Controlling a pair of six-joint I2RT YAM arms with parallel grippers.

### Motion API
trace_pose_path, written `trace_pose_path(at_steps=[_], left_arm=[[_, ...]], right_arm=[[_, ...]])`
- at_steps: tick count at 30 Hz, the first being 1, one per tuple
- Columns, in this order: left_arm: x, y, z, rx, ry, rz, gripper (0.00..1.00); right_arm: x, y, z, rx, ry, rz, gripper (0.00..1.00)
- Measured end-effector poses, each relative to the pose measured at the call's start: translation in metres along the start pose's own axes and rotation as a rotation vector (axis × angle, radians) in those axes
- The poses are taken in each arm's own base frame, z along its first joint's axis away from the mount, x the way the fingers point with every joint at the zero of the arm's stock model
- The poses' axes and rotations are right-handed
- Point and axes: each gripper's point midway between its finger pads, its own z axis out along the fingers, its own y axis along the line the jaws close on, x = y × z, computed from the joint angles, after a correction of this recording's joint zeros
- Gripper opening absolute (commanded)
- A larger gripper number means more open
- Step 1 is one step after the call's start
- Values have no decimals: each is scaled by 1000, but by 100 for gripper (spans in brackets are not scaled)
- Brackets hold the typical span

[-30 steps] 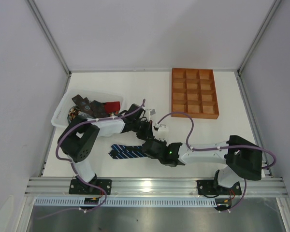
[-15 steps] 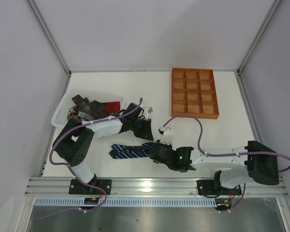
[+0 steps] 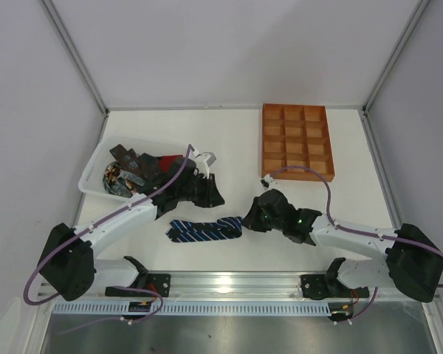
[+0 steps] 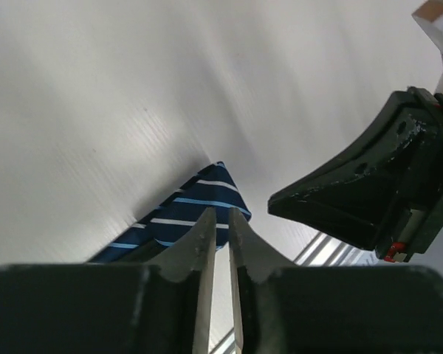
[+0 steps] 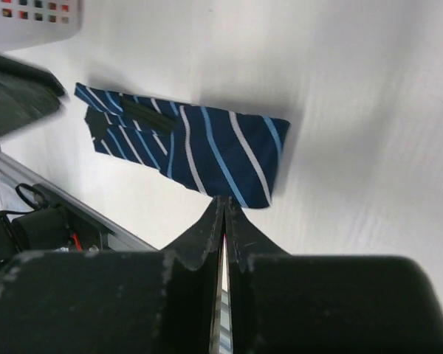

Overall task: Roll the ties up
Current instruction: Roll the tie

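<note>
Top external view: the navy tie with light-blue stripes [image 3: 205, 229] lies flat on the white table [image 3: 340, 199], at about 7 o'clock from the table's middle, its length running from 9 to 3 o'clock. The left gripper [image 3: 217, 198] hangs at 12 o'clock of the tie's 3 o'clock end, and the right gripper [image 3: 248, 223] sits just beside that same end, at its 3 o'clock. In the left wrist view the jaws stand a narrow slit apart with bare table showing between them and nothing held; the striped end lies just past the fingertips, and the other arm's dark gripper is at 3 o'clock. In the right wrist view the jaws are pressed together with no cloth between them, the tips right at the tie's near edge; I cannot tell whether they touch it. The other ties [image 3: 136, 164], dark brown, red and patterned, lie heaped in the white basket [image 3: 92, 171] at 9 o'clock. The orange-brown compartment tray [image 3: 297, 178] stands at 1 o'clock, well apart from both grippers.
</note>
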Motion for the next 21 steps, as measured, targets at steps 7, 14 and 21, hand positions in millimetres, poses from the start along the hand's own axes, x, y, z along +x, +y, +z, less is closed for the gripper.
trace_pose_path(at_steps=[7,14,21], left_arm=[[53,16,4,12,96,-86,13],[48,8,6,53,71,-94,13],[49,-9,11,109,73,-79,12]], right_arm=[[16,15,18,-95,104,-22,5],[32,18,34,-130,175,-26,4],[36,14,34,-140,175,-26,4]])
